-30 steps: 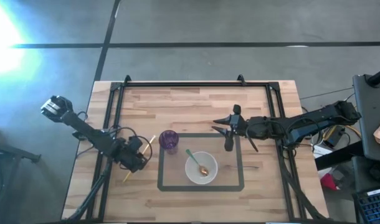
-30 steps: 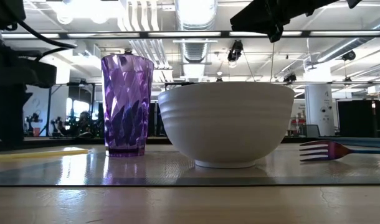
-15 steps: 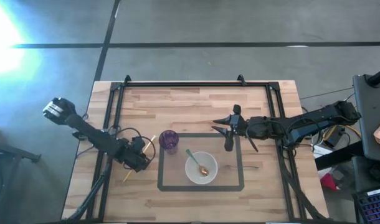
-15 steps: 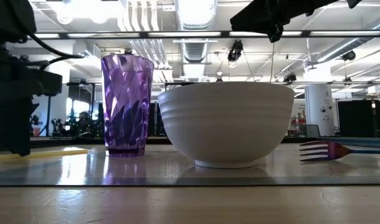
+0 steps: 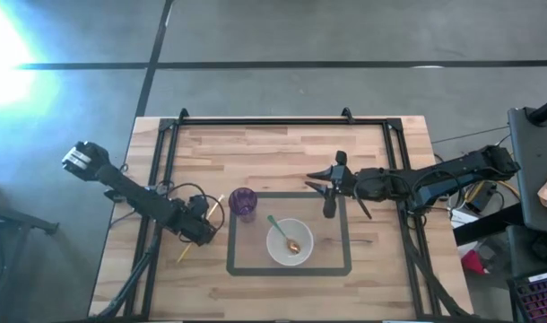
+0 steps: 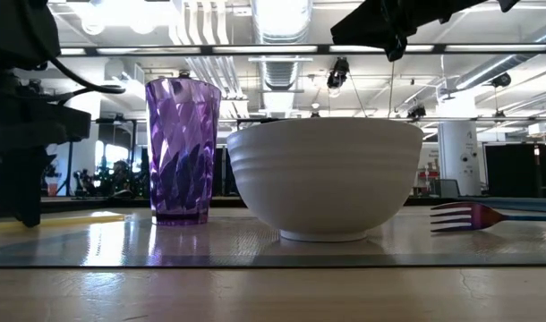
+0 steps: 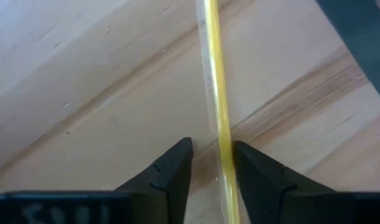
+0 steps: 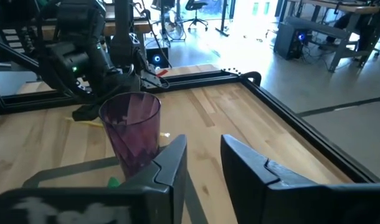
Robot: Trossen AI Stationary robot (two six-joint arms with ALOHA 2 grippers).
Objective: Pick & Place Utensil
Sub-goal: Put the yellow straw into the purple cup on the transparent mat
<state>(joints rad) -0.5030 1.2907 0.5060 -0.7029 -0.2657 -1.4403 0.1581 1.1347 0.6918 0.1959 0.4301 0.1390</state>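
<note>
Two arms: both are working over the wooden table (image 5: 282,152).
Fork (image 6: 488,215): lying nearest on the low camera's side, its handle running out of that picture.
Bowl (image 5: 290,242): holding a spoon (image 5: 285,235), hidden in the low view.
Cup (image 5: 243,204): standing upright just beside the bowl.
Left gripper (image 7: 212,167): jaws standing apart astride the yellow utensil (image 7: 216,118); whether they are pinching it is hard to tell.
Right gripper (image 5: 328,192): hanging above the mat's edge, jaws apart, holding nothing.

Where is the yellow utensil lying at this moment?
In the high view, the yellow utensil lies on the wooden table, left of the purple cup, outside the dark frame, with the left claw over it.
</note>
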